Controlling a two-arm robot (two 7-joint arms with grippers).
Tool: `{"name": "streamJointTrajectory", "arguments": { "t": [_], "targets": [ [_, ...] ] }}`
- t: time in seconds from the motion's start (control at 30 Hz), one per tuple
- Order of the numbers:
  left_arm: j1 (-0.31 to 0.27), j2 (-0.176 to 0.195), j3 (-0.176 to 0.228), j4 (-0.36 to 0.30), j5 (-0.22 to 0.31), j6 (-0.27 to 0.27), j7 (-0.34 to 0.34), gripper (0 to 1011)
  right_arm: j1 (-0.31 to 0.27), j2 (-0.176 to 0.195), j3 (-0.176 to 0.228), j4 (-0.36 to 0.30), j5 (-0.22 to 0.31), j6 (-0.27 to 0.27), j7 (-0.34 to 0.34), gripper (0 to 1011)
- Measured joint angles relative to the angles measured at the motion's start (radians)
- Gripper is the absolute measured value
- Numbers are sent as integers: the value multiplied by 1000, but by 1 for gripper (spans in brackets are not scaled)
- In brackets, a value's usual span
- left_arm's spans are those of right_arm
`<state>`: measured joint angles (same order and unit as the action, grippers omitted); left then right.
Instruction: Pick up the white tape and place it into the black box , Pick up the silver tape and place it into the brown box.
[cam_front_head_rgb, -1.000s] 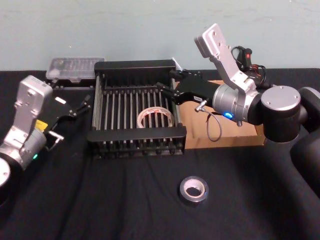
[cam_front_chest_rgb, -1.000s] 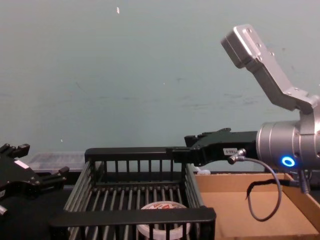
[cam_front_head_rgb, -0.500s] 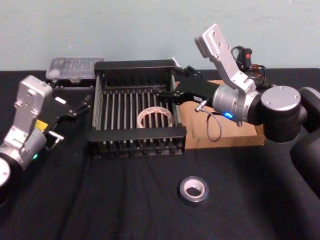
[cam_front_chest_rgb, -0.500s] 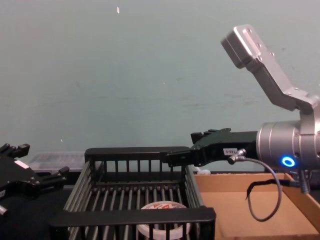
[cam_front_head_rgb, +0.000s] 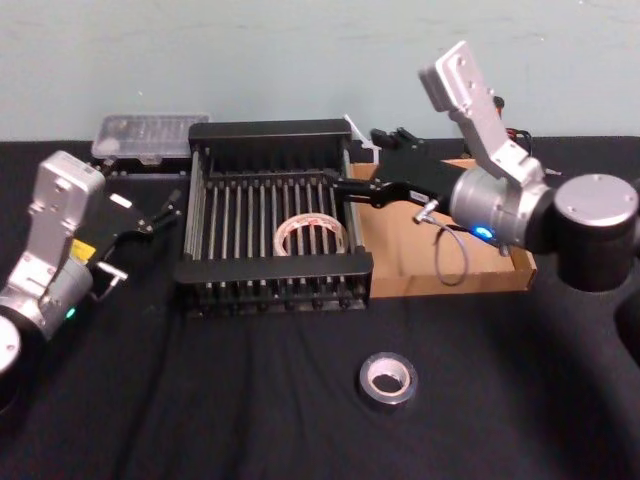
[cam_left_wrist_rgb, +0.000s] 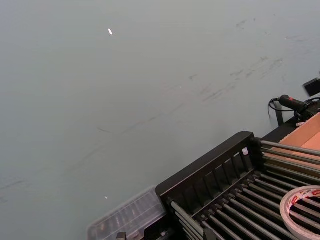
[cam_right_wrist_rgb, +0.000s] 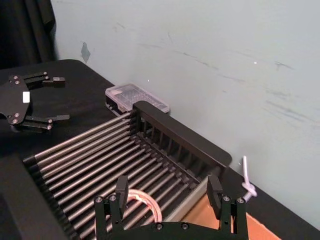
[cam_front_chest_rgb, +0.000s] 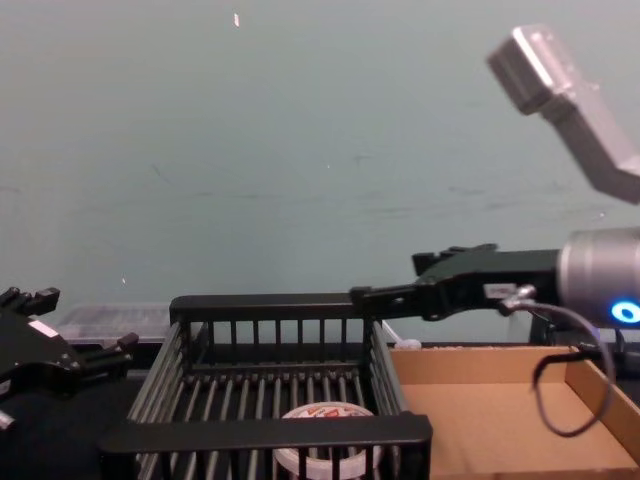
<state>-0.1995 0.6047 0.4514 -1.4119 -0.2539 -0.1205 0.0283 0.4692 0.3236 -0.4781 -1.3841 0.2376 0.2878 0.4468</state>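
Right tool (cam_front_head_rgb: 356, 166) is held above the far right corner of the black box (cam_front_head_rgb: 268, 130), over the rim shared with the brown box (cam_front_head_rgb: 400, 262); jaws are spread wide, nothing is gripped. Left tool (cam_front_head_rgb: 160, 212) is held still above the counter (cam_front_head_rgb: 200, 400) left of the black box, fingers apart, empty. White tape (cam_front_head_rgb: 311, 236) is seen lying flat on the barred bottom of the black box, toward its near right part. Silver tape (cam_front_head_rgb: 388, 380) is seen flat on the counter in front of both boxes, well apart from them. A clear plastic case (cam_front_head_rgb: 150, 135) is placed behind the black box's far left corner. In the chest view the white tape (cam_front_chest_rgb: 325, 448) is partly hidden by the near rim; in the left wrist view it is cut off at the edge (cam_left_wrist_rgb: 303, 210); in the right wrist view it is partly covered by the tool body (cam_right_wrist_rgb: 134, 204)
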Motion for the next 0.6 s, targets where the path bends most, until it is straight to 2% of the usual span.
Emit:
{"name": "streamJointTrajectory", "arguments": {
  "t": [0.33,0.4,0.43,0.5,0.53,0.6],
  "targets": [
    [0,0,0,0,0,0,0,1001,-95,92,46,-148,40,40,-4,1002],
    [0,0,0,0,0,0,0,1001,-137,133,63,-199,56,52,-2,1002],
    [0,0,0,0,0,0,0,1001,-137,133,63,-199,56,52,-2,1002],
    [0,0,0,0,0,0,0,1001,-180,174,78,-247,71,62,2,1002],
    [0,0,0,0,0,0,0,1001,-180,174,78,-247,71,62,2,1002],
    [0,0,0,0,0,0,0,1001,-221,213,91,-287,86,71,6,1002]
  ]
}}
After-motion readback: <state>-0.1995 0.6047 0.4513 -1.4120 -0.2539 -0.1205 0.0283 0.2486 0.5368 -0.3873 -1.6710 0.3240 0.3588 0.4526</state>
